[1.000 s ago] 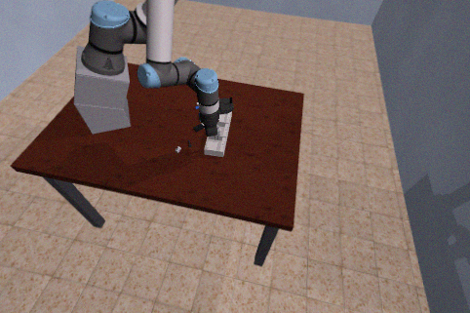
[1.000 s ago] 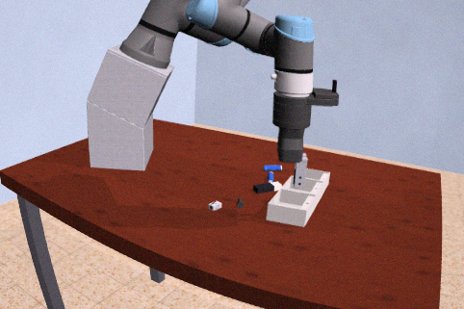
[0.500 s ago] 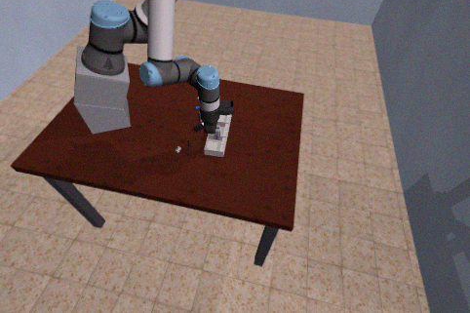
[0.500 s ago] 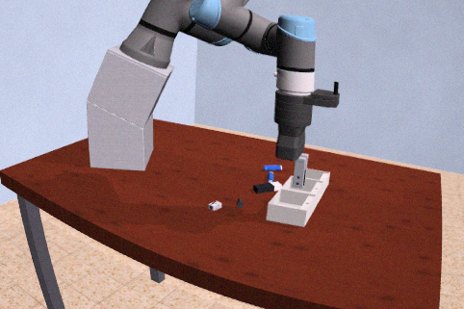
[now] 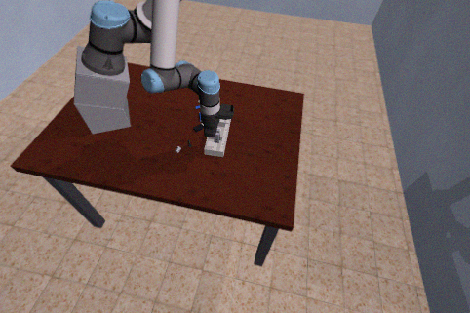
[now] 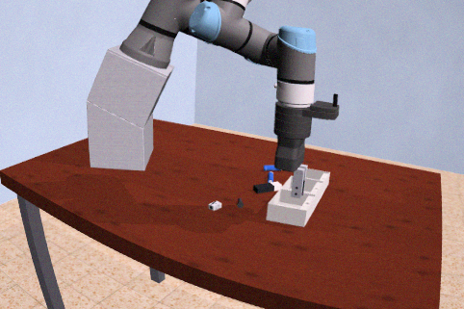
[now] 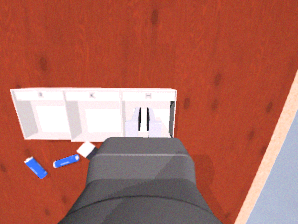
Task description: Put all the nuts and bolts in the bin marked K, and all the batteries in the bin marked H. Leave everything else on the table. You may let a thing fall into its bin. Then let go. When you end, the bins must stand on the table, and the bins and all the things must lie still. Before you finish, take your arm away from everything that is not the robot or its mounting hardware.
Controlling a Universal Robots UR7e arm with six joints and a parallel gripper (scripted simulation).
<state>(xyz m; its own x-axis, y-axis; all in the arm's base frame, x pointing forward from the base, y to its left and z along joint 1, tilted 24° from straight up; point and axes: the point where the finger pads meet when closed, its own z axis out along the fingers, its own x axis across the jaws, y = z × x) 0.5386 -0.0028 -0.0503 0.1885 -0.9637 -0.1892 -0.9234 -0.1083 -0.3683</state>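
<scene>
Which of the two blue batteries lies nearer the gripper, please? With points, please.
The battery [image 5: 200,117] [image 6: 270,177] [image 7: 66,160] beside the black-and-white block [image 5: 198,128] [image 6: 264,188] [image 7: 86,149]; the other battery [image 5: 198,107] [image 6: 271,167] [image 7: 36,168] lies beyond it, farther from the block.

The tool [image 6: 299,196] points down into the white bin row [image 6: 286,214]; a black-and-white block [image 6: 264,188] lies at its ten o'clock.

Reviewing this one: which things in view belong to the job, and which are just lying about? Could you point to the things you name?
Belong to the job:
- bins marked K and H [image 5: 215,152] [image 6: 286,214] [image 7: 120,95]
- two blue batteries [image 5: 200,117] [image 6: 270,178] [image 7: 66,160]

Just lying about:
- black-and-white block [image 5: 198,128] [image 6: 264,188] [image 7: 87,149]
- small white piece [image 5: 178,149] [image 6: 215,206], apparently

Can't tell: small dark piece [image 5: 189,144] [image 6: 240,203], possibly a bolt.
</scene>
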